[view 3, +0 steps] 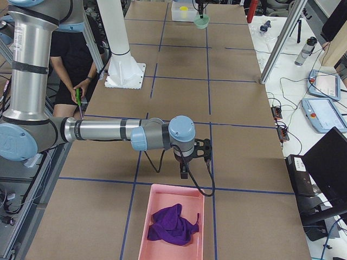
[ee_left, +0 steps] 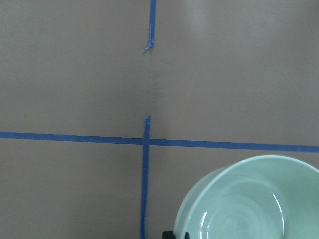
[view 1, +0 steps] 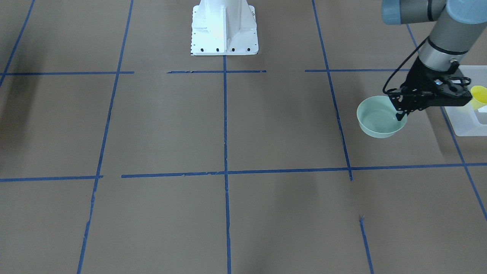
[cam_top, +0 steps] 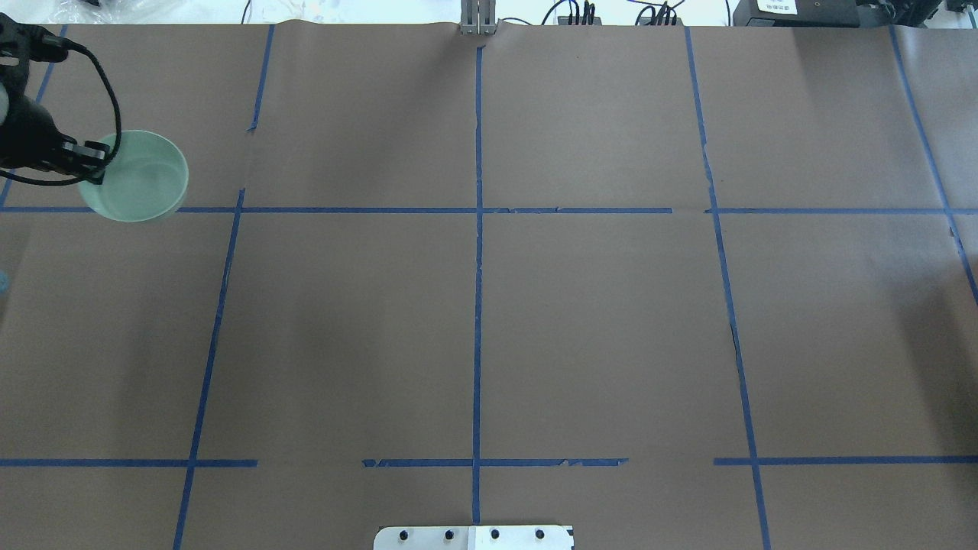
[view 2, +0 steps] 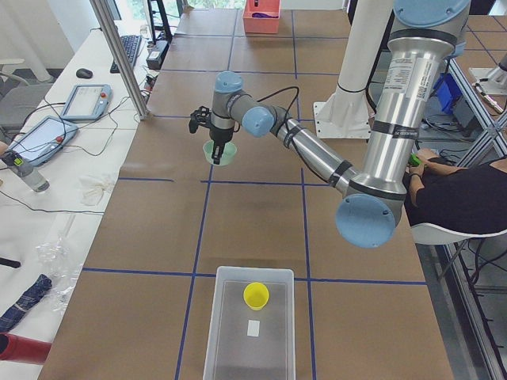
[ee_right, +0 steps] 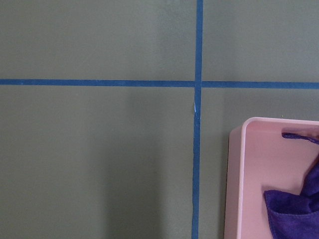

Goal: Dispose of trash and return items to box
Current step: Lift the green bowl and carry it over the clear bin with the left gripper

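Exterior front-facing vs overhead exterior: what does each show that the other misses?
Only front-facing: the box at the frame's right edge, with the yellow cup in it.
Only overhead: cables along the table's far edge.
Both: the mint bowl, the left gripper pinching its rim, the blue tape grid and the white robot base.

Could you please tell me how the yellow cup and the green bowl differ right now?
The cup is yellow and narrow; the bowl is mint green and wider. The cup stands inside the box; the bowl is outside it, its rim in the left gripper. Both face open side up.
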